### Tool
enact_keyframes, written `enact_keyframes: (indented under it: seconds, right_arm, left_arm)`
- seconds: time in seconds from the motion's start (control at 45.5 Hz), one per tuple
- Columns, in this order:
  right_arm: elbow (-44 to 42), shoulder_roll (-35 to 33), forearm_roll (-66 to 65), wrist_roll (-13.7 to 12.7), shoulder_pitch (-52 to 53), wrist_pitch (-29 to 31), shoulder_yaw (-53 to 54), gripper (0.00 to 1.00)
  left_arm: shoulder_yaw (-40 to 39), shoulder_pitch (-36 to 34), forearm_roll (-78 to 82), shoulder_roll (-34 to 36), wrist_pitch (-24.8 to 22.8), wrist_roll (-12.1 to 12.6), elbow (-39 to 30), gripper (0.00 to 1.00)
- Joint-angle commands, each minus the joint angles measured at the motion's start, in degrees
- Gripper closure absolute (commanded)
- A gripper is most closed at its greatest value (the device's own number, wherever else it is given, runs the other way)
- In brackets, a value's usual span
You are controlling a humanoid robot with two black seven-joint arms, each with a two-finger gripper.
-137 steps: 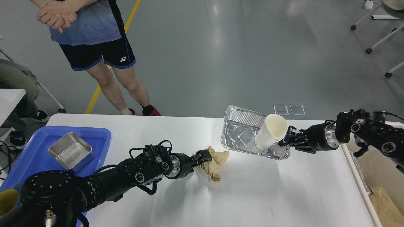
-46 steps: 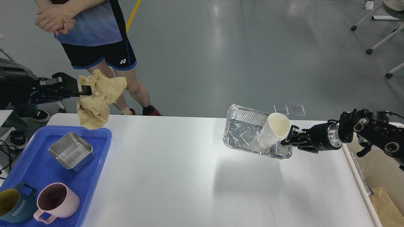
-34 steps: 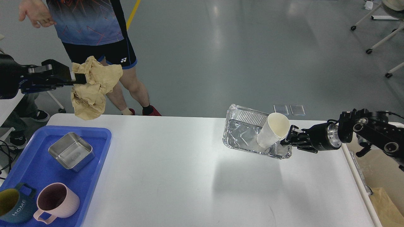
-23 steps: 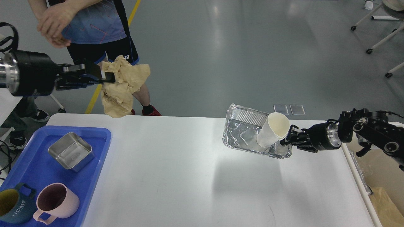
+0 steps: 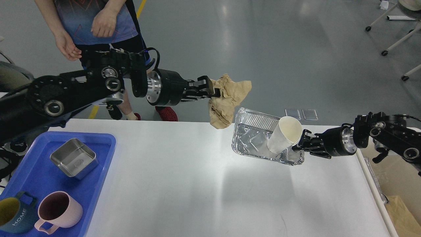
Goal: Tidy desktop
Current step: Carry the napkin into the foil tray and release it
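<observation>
On the near left corner of the desktop (image 5: 184,184), a blue tray (image 5: 31,176) is sitting with a square steel tin (image 5: 74,158), a pink mug (image 5: 57,210) and a dark blue mug (image 5: 13,215) in it. Above the far edge, the left gripper (image 5: 210,89) is pinching a crumpled brown paper (image 5: 227,100), which is hanging in the air just beside the upper left corner of a foil tray (image 5: 253,138). That tray is tilting up off the desktop toward the far right corner, with a white paper cup (image 5: 283,135) leaning inside it. The right gripper (image 5: 302,144) is clamping the foil tray's right rim beside the cup. A person (image 5: 98,23) is standing beyond the far left edge.
</observation>
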Motion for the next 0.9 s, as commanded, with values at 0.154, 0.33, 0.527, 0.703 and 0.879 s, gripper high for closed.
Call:
enact_keyframes:
  seconds: [0.154,0.33,0.527,0.703,0.879]
  right_arm:
    - [0.0,-0.2,0.0,0.1,-0.1,0.0,0.3,1.00]
    - [0.0,-0.1,0.0,0.1,-0.2,0.0,0.3,1.00]
    - [0.0,0.0,0.0,0.1,-0.3,-0.1,0.3,1.00]
    - [0.0,-0.1,0.0,0.1,-0.4,0.0,0.3,1.00]
    - [0.0,-0.1,0.0,0.1,-0.6,-0.1,0.3,1.00]
  left_arm:
    - [-0.1,4.6,2.6,-15.4,0.4,-0.2,13.9,0.99]
    - [-0.2,6.9,4.4,-19.8,1.5,-0.4,18.6,0.99]
    - [-0.2,7.9,4.5,-24.1,3.2,-0.6,22.0,0.93]
    - [-0.9,8.1,3.7,-25.4,6.3,-0.3,22.4,0.32]
    - [-1.7,8.1,2.2,-24.8,5.9,-0.3,22.4,0.06]
